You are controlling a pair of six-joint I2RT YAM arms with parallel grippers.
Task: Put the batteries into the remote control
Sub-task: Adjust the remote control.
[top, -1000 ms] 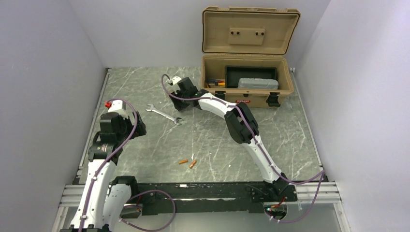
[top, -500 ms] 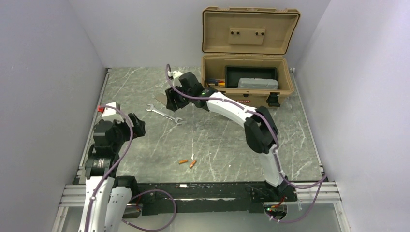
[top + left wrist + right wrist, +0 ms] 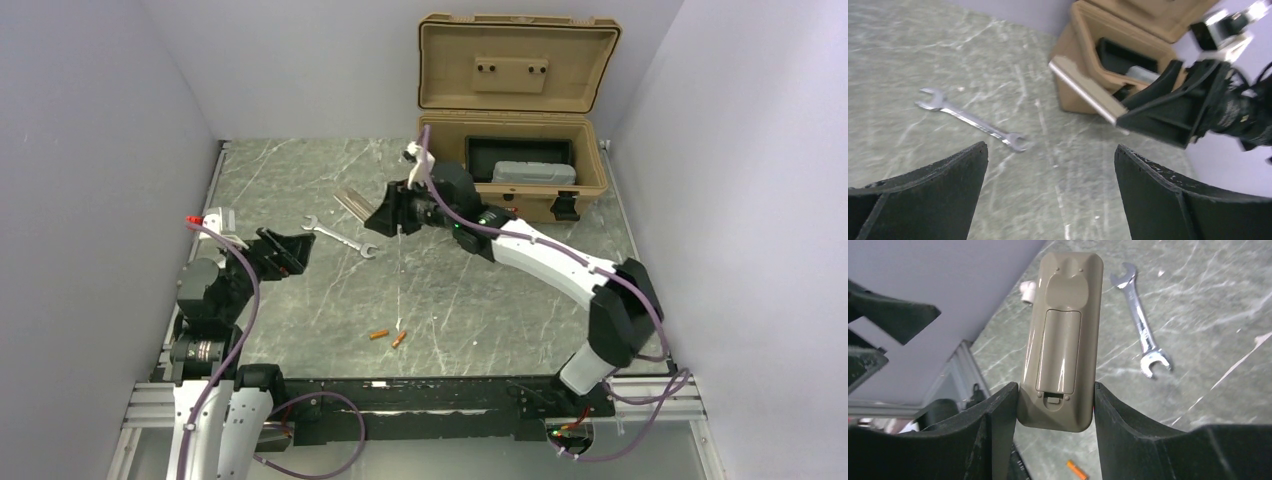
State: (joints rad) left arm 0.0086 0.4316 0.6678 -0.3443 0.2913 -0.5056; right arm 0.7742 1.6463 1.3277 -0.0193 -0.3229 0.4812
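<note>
Pinching the remote control [image 3: 1060, 330] only at its end, the right gripper [image 3: 1054, 395] may let it swivel or drop.

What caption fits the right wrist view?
Right hand grips the slim grey-tan remote control, battery cover on, silver steel wrench lying beyond.

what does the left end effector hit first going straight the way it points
Likely the remote control in the right end effector or that end effector itself; the wrench and the table lie lower. Depth unclear.
</note>
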